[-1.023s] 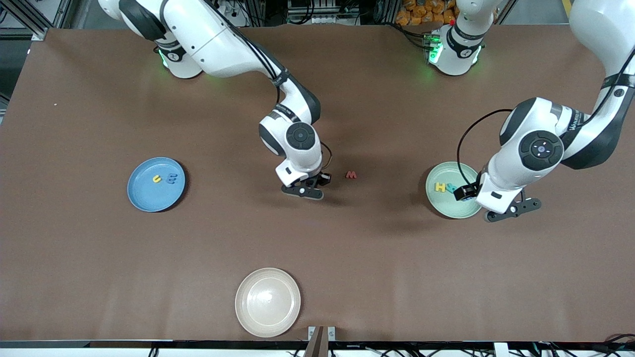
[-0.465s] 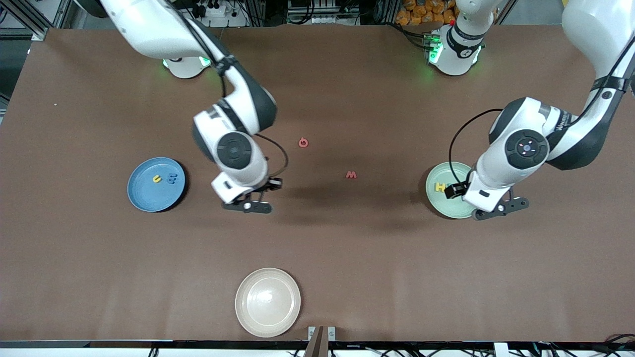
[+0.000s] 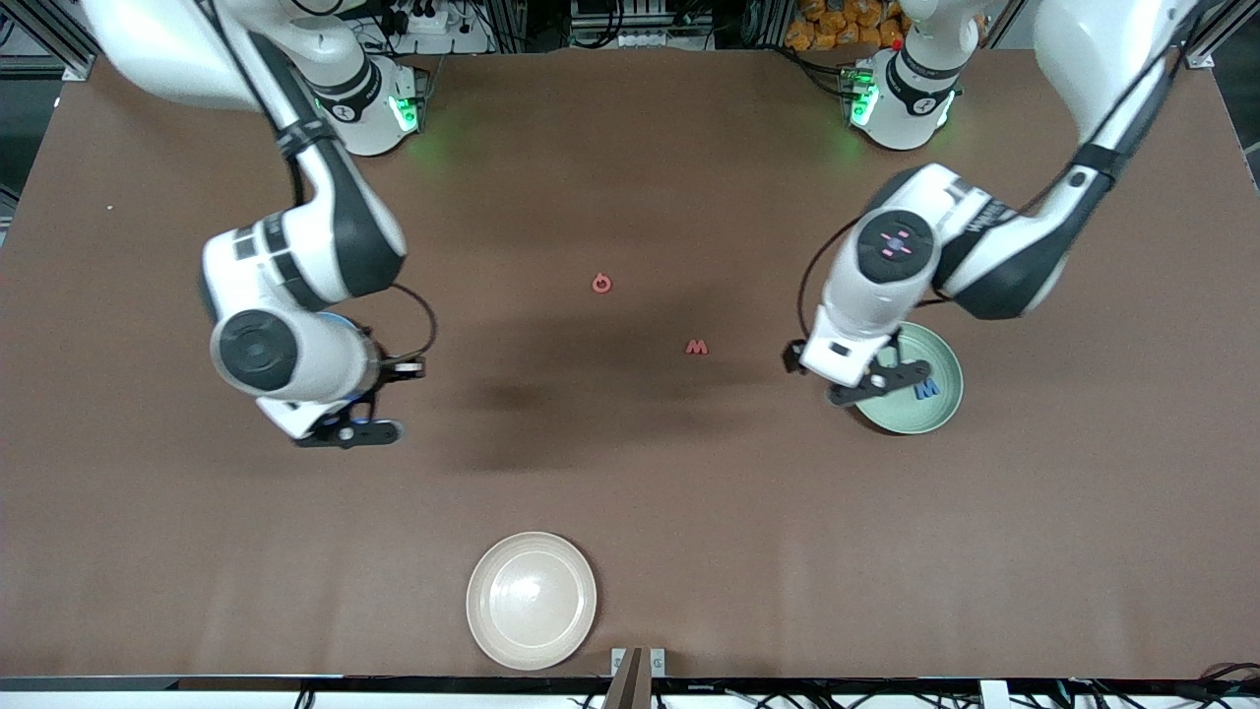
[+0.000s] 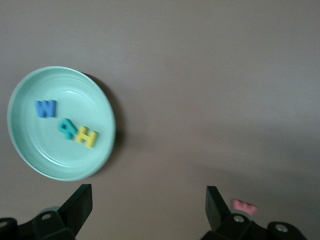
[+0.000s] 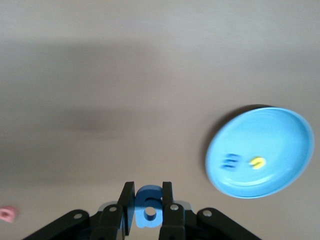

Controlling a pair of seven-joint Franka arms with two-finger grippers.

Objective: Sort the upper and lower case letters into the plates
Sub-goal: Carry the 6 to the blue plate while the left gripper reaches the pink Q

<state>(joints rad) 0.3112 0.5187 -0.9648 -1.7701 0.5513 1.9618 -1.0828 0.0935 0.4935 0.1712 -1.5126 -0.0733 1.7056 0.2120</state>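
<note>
My right gripper (image 5: 148, 192) is shut on a small blue letter (image 5: 148, 204) and hangs over the table beside the blue plate (image 5: 280, 125). That plate holds a yellow letter (image 5: 257, 162) and a dark blue one (image 5: 230, 161); in the front view my right hand (image 3: 346, 433) covers it. My left gripper (image 4: 149, 207) is open and empty by the mint plate (image 4: 30, 155), over its rim (image 3: 879, 384). In that plate lie a blue letter (image 4: 46, 108), a teal one (image 4: 66, 128) and a yellow H (image 4: 86, 136). A red M (image 3: 697, 347) and a round red letter (image 3: 601, 284) lie mid-table.
A beige plate (image 3: 532, 601) with nothing in it sits near the table's front edge, nearer to the front camera than the red letters. Both arm bases stand along the table's back edge.
My right arm swung from mid-table toward the blue plate, carrying the blue letter and uncovering the round red letter. My left gripper shifted off the mint plate toward the red M, still open.
</note>
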